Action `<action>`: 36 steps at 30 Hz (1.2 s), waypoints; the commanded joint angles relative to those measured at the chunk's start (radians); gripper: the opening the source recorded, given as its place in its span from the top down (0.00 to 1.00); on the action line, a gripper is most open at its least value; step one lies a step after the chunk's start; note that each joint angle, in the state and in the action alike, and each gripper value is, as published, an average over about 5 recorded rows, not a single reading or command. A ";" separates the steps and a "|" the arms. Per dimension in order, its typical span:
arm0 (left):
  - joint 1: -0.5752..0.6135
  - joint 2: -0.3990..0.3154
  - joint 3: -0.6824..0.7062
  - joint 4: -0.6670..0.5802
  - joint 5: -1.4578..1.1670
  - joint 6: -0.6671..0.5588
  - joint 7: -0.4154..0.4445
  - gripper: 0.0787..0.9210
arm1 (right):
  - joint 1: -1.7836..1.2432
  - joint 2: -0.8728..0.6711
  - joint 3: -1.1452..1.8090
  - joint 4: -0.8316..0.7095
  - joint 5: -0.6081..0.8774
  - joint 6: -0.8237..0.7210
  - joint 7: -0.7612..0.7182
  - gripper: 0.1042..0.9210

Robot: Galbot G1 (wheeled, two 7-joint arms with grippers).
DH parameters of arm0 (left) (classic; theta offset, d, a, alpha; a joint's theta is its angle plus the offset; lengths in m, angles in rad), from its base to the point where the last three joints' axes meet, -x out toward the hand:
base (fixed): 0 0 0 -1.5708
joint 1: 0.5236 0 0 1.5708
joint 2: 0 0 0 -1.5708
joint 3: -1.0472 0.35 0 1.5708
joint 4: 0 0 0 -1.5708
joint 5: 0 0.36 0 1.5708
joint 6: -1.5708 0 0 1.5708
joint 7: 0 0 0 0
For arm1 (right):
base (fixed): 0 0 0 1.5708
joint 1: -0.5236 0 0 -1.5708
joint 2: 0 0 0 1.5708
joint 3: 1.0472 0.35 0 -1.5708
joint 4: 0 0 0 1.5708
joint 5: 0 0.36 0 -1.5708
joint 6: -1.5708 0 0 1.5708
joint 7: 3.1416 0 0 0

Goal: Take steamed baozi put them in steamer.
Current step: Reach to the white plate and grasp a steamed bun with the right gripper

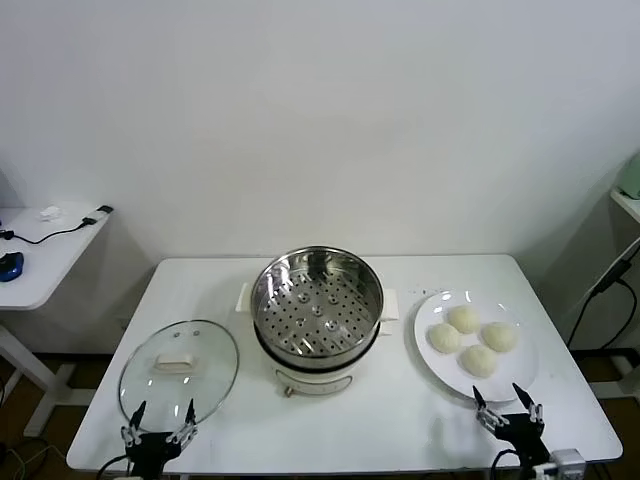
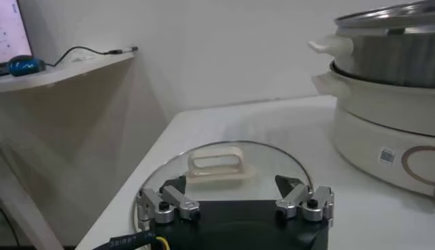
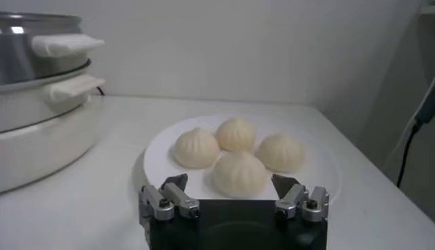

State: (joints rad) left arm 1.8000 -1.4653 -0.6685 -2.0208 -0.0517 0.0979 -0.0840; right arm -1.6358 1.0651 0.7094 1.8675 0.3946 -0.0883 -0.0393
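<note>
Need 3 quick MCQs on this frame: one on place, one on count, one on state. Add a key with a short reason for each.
1. Where does the glass lid lie?
A. On the steamer
B. On the table, on the steamer's left
C. On the plate

2. How many steamed baozi are on the plate?
A. Two
B. Three
C. Four

3. What is in the steamer?
A. Nothing; the perforated tray is bare
B. One bun
C. The lid

Key:
1 B, the lid lies flat by the left gripper.
2 C, four buns sit clustered just beyond the right gripper.
3 A, only the tray's holes show inside.
</note>
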 commanded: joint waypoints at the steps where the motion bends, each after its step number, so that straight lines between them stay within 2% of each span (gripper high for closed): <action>1: -0.007 0.006 0.004 -0.010 0.000 0.010 -0.002 0.12 | 0.263 -0.187 0.053 -0.029 -0.045 -0.121 -0.035 0.12; 8: -0.014 0.010 0.013 -0.012 -0.005 0.009 -0.003 0.12 | 0.633 -0.474 -0.188 -0.260 -0.101 -0.193 -0.186 0.12; 13: -0.021 0.010 0.021 -0.005 -0.005 0.007 -0.002 0.12 | 0.925 -0.644 -0.550 -0.396 -0.149 -0.151 -0.467 0.12; 16: -0.024 0.009 0.023 -0.001 -0.004 0.006 -0.001 0.12 | 1.161 -0.685 -0.829 -0.485 -0.195 -0.051 -0.673 0.12; 21: -0.026 0.005 0.025 0.005 -0.001 0.005 -0.001 0.12 | 1.590 -0.688 -1.307 -0.604 -0.238 0.072 -1.017 0.12; 24: -0.025 -0.001 0.026 0.005 0.003 0.002 -0.001 0.12 | 1.773 -0.661 -1.541 -0.677 -0.282 0.120 -1.140 0.12; 29: -0.026 -0.011 0.027 0.008 0.010 -0.002 -0.001 0.12 | 1.973 -0.571 -1.788 -0.783 -0.308 0.146 -1.237 0.12; 36: -0.032 -0.033 0.025 0.016 0.018 -0.007 -0.001 0.12 | 1.996 -0.411 -1.892 -0.905 -0.307 0.110 -1.253 0.12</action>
State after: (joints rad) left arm 1.7688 -1.4826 -0.6431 -2.0091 -0.0376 0.0941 -0.0850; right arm 0.0759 0.5516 -0.8150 1.1520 0.1251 -0.0071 -1.0974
